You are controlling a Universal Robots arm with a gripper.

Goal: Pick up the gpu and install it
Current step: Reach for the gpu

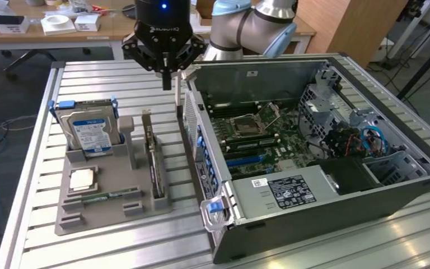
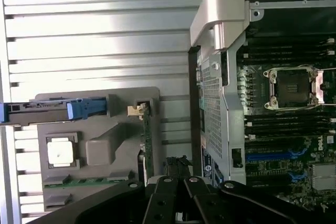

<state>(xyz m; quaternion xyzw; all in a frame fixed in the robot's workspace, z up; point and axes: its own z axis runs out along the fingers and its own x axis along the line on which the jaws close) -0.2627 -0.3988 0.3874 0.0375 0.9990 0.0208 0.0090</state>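
**A:** Where is the gpu (image 1: 154, 162)?

**B:** It stands on its long edge in a slot of the grey holder (image 1: 96, 216) on the slatted counter (image 1: 88, 246), just beside the open computer case (image 1: 394, 190).

**A:** Is it held?

**B:** No. The gripper (image 1: 167, 84) hangs above the holder's far end, near the case wall. Its fingers (image 1: 166, 75) are pressed together with nothing between them, and they are clear of the card.

**A:** What is hard to make out?

**B:** From the wrist the card (image 2: 148, 145) is edge-on, a thin green strip, and one end is hidden behind the gripper's black linkage. The hard drive (image 2: 52, 111) is cut off by the frame. The motherboard (image 2: 283, 145) runs out of frame too.
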